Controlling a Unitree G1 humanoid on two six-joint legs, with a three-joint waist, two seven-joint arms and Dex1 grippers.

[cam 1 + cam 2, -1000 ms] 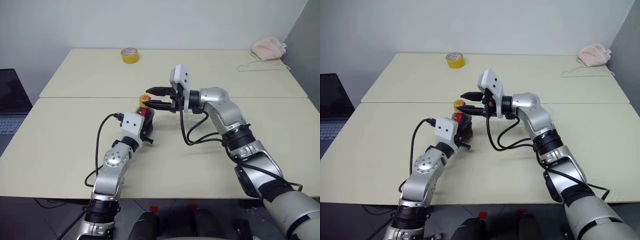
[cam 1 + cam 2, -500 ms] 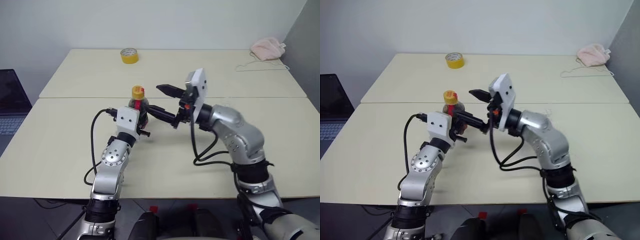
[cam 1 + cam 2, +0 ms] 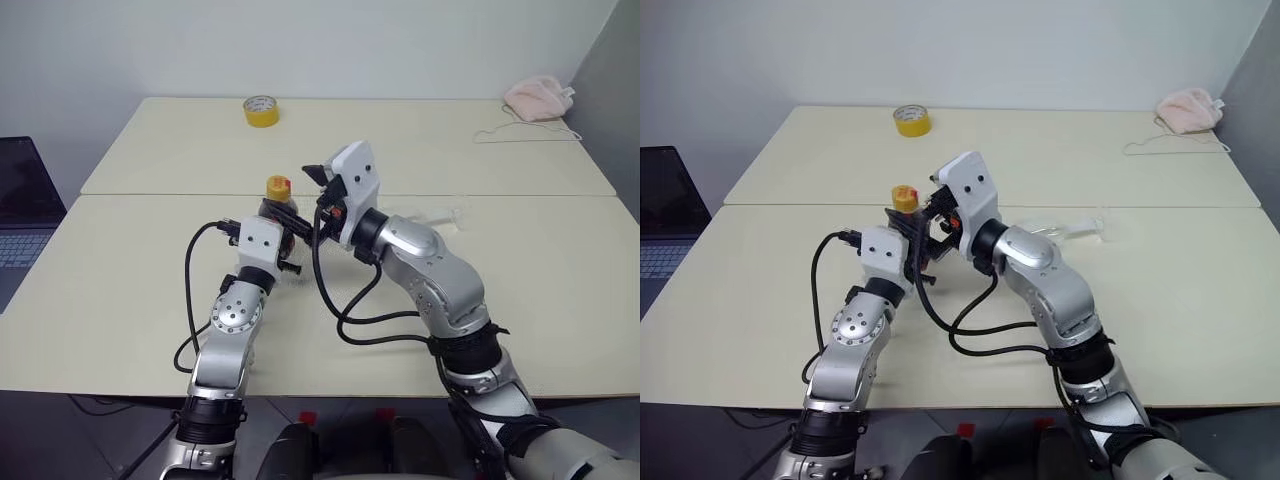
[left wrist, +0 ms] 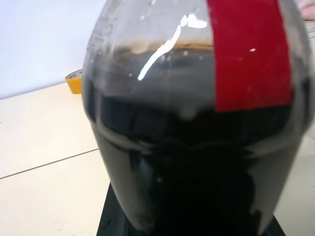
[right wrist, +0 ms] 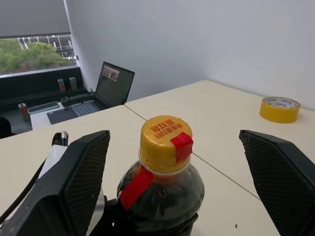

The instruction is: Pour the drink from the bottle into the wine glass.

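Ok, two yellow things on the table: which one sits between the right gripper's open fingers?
The bottle's yellow cap, with a red strip over it, sits between the right gripper's spread fingers. The yellow tape roll lies flat on the far table, apart.

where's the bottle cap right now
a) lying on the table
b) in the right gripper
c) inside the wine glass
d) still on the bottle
d: the yellow cap sits on the neck of the bottle, between the wide-open fingers of the right gripper, which touch nothing.
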